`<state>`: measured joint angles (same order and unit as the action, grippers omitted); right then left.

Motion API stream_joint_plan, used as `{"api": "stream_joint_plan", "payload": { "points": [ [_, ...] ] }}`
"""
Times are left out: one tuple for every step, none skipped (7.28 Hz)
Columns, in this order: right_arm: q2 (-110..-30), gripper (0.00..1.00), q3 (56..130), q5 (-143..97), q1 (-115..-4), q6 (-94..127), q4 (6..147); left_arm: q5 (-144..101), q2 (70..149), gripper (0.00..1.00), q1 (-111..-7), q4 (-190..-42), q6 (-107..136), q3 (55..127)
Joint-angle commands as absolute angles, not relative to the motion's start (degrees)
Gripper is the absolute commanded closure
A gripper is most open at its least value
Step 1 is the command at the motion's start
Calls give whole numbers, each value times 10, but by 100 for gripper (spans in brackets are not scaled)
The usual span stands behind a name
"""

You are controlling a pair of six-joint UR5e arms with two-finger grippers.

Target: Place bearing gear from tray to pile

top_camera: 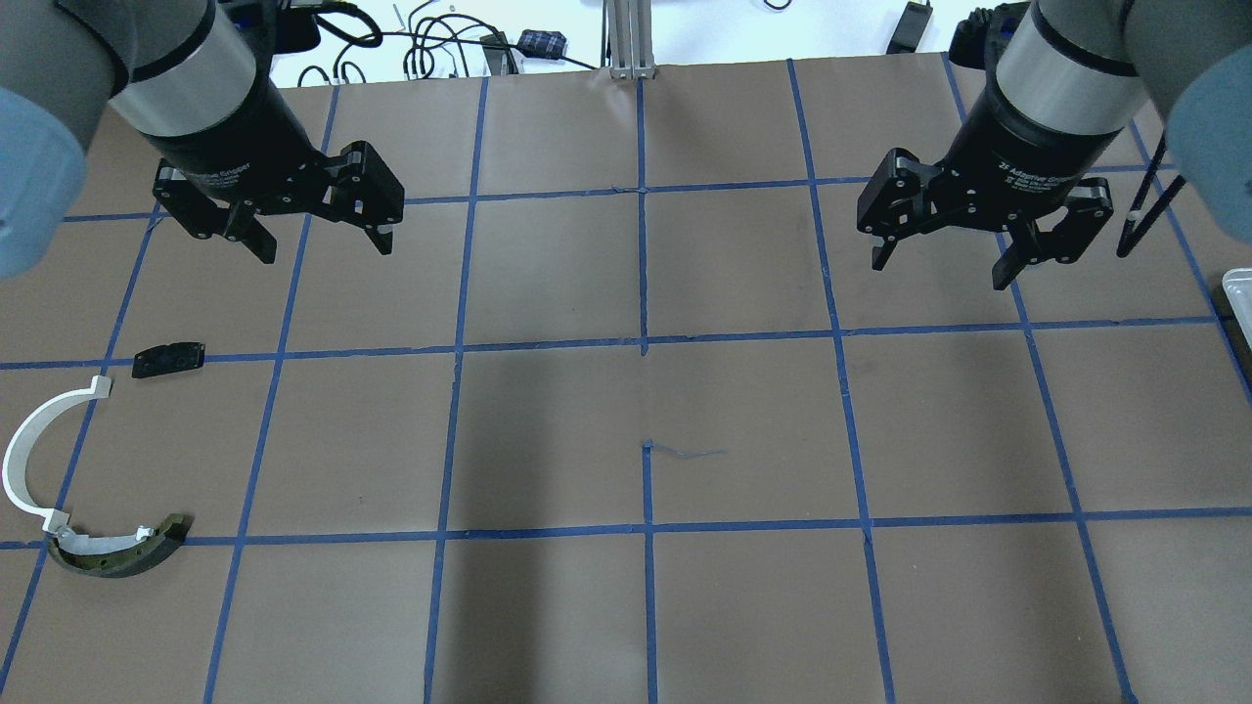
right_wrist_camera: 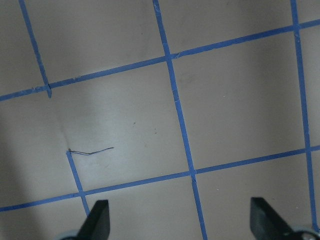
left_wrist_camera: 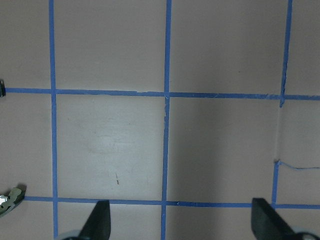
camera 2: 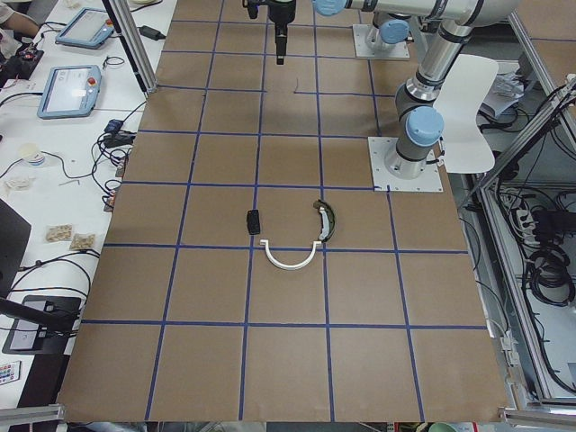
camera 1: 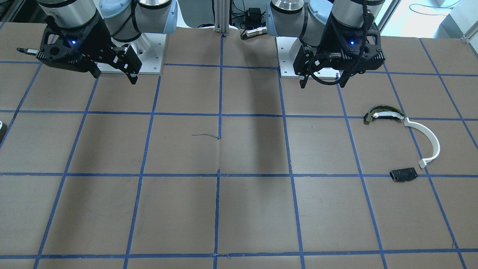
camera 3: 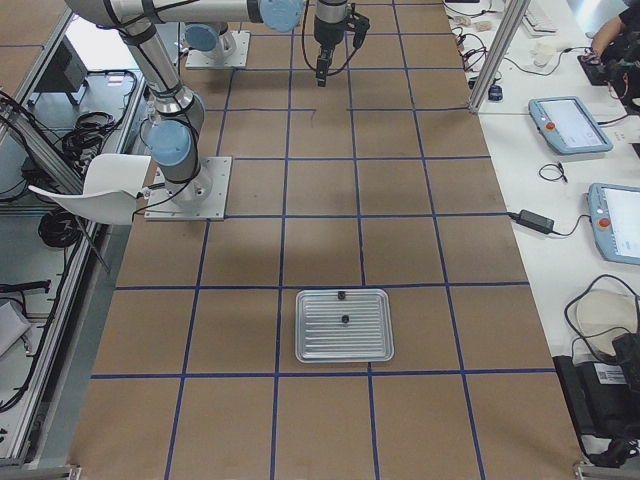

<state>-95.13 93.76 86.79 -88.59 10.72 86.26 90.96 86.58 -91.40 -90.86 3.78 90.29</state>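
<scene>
The silver tray point(camera 3: 343, 350) lies on the table at the robot's right end; two small dark parts point(camera 3: 344, 319) lie on it, too small to tell apart. Its edge shows in the overhead view point(top_camera: 1240, 293). The pile lies at the robot's left: a white curved strip point(top_camera: 24, 450) point(camera 1: 429, 138), an olive-and-white crescent point(top_camera: 122, 552) point(camera 1: 382, 114) and a flat black plate point(top_camera: 168, 359) point(camera 1: 403, 174). My left gripper point(top_camera: 325, 251) point(camera 1: 322, 84) is open and empty, high above the table. My right gripper point(top_camera: 939, 272) point(camera 1: 115, 76) is open and empty too, well away from the tray.
The brown table point(top_camera: 646, 587) carries a grid of blue tape. Both arm bases point(camera 1: 298, 67) stand at the robot's side. Screens and cables point(camera 3: 570, 125) lie on the white bench beyond the table's far edge.
</scene>
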Motion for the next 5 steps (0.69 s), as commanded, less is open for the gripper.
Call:
{"api": "stream_joint_plan", "payload": {
  "points": [
    [-952, 0, 940, 888, -886, 107, 866, 909, 879, 0, -913, -918, 23, 893],
    [-952, 0, 940, 889, -886, 107, 866, 906, 877, 0, -913, -932, 22, 893],
    [-952, 0, 940, 889, -886, 107, 866, 904, 877, 0, -913, -939, 21, 893],
    [-952, 0, 940, 889, -886, 107, 866, 904, 874, 0, -913, -939, 19, 893],
    [-951, 0, 940, 889, -885, 107, 867, 908, 866, 0, -916, -934, 18, 896]
  ]
}}
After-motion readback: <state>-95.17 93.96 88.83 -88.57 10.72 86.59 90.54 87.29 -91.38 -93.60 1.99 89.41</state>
